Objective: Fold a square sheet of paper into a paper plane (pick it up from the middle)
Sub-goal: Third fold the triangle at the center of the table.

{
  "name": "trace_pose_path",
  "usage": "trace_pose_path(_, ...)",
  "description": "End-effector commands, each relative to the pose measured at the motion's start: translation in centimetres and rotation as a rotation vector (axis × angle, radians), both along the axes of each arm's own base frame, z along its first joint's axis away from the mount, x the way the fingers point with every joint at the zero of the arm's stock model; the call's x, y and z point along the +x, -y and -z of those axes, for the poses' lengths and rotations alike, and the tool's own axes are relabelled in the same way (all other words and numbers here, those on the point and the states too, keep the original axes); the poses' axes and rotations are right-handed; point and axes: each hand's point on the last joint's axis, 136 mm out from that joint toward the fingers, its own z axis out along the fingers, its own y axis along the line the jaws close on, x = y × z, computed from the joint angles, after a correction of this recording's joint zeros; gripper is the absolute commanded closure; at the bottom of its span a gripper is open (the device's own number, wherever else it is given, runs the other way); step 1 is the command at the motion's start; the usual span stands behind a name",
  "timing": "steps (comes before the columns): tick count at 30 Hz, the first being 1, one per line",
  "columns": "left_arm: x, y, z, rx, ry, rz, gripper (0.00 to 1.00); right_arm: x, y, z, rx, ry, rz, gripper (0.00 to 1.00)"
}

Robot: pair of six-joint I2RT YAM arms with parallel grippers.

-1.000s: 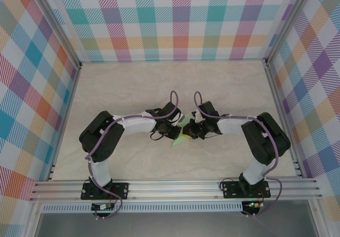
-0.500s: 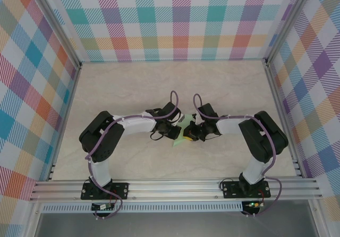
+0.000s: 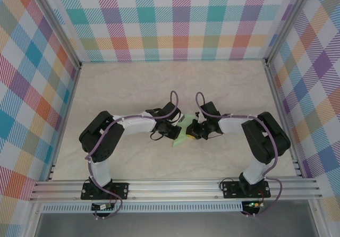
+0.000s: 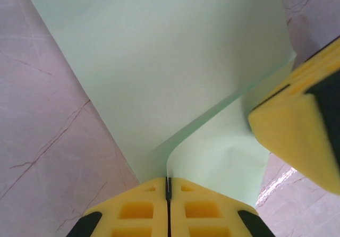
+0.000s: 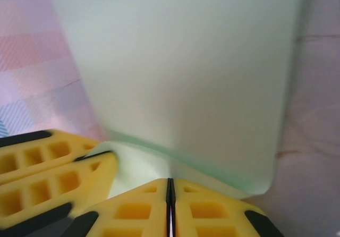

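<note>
The square sheet of paper (image 3: 181,140) is pale mint green and sits creased between the two grippers at mid-table. In the left wrist view the paper (image 4: 159,61) spreads upward with a raised flap, and my left gripper (image 4: 168,183) is shut on its edge. My right gripper's yellow fingers (image 4: 297,130) press in from the right there. In the right wrist view the paper (image 5: 186,72) stands as a broad curved face, with my right gripper (image 5: 170,183) shut on its folded lower edge. The left gripper's fingers (image 5: 48,168) show at the lower left. From above, left gripper (image 3: 177,133) and right gripper (image 3: 189,132) are close but apart.
The marble-patterned table (image 3: 133,88) is walled by plaid panels (image 3: 175,19) at the back and both sides. An aluminium rail (image 3: 175,186) runs along the near edge, where both arm bases are bolted.
The right wrist has shifted slightly to the right. Both grippers stay shut on the paper, and the left arm has barely moved.
</note>
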Motion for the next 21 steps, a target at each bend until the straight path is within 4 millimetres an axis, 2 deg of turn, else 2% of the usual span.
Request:
trace_pose_path(1, -0.6, -2.1, 2.0, 0.083, -0.034, -0.025, 0.94, 0.5, 0.4, 1.3, -0.035, 0.005, -0.001, 0.90)
trace_pose_path(4, -0.6, -2.3, 2.1, 0.090, -0.035, -0.023, 0.94, 0.4, 0.3, 0.9, -0.020, 0.000, -0.003, 0.91)
trace_pose_path(9, -0.6, -2.4, 2.1, 0.096, -0.033, -0.026, 0.95, 1.6, 0.8, -2.3, 0.027, 0.074, 0.021, 0.89)
trace_pose_path(12, -0.5, -2.4, 2.0, 0.095, -0.030, -0.025, 0.95, 2.3, 0.9, -2.7, 0.057, 0.081, 0.021, 0.89)
trace_pose_path(15, -0.5, -2.4, 2.1, 0.097, -0.032, -0.029, 0.95, 2.6, 0.9, -1.8, 0.054, 0.059, 0.020, 0.90)
trace_pose_path(21, -0.5, -2.5, 2.2, 0.098, -0.031, -0.032, 0.95, 2.1, 2.1, 1.4, -0.024, 0.004, 0.045, 0.91)
